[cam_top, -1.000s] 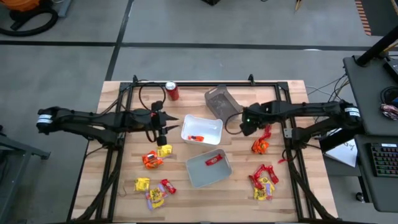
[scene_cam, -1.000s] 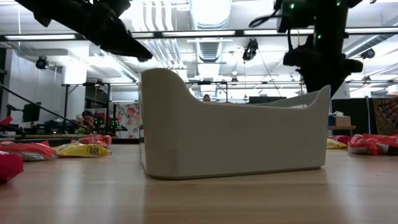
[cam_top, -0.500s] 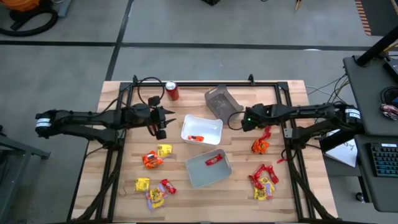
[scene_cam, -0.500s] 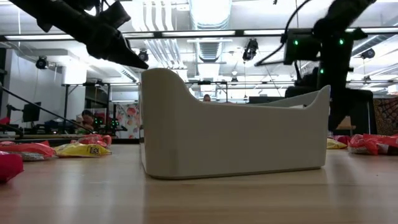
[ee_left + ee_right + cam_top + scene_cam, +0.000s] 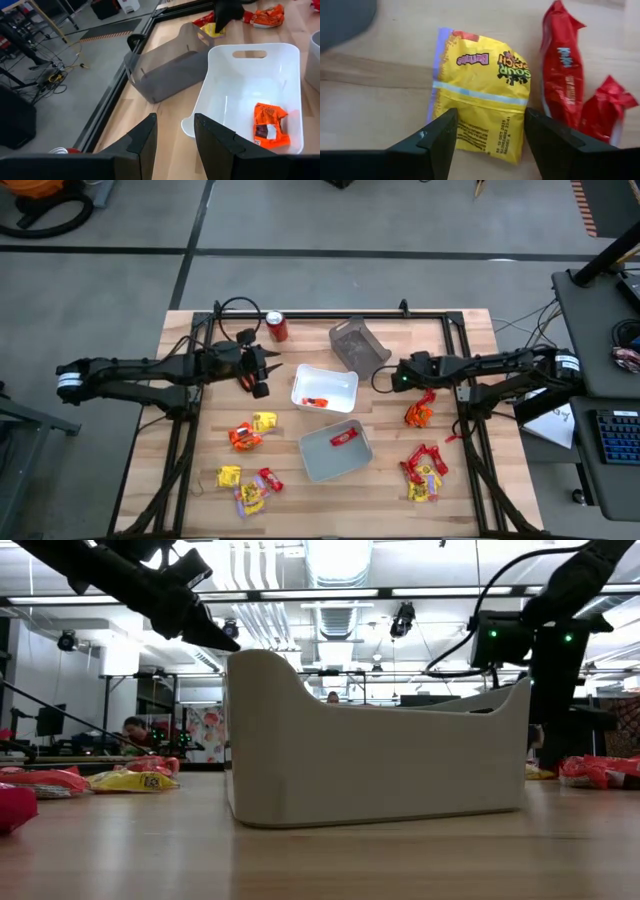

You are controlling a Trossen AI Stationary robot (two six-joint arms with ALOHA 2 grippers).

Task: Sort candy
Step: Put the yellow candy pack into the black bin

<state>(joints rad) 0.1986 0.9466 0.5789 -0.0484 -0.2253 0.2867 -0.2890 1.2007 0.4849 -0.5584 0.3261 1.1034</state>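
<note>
Right end effector (image 5: 487,142) has dropped from above the grey tray to the 3 o'clock candy, open and empty, straddling a yellow packet (image 5: 482,92): pickup imminent. Left end effector (image 5: 175,145), open and empty, withdrawn.

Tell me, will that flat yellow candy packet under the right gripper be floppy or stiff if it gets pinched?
Probably floppy: the flat yellow candy packet looks thin and its edges are crinkled. Its glossy wrapper may slip between the right gripper's open fingers. Lying flat on the wooden table, it should slide rather than roll.

Candy (image 5: 318,401) in tray (image 5: 345,379); can (image 5: 277,327) behind, left
</note>
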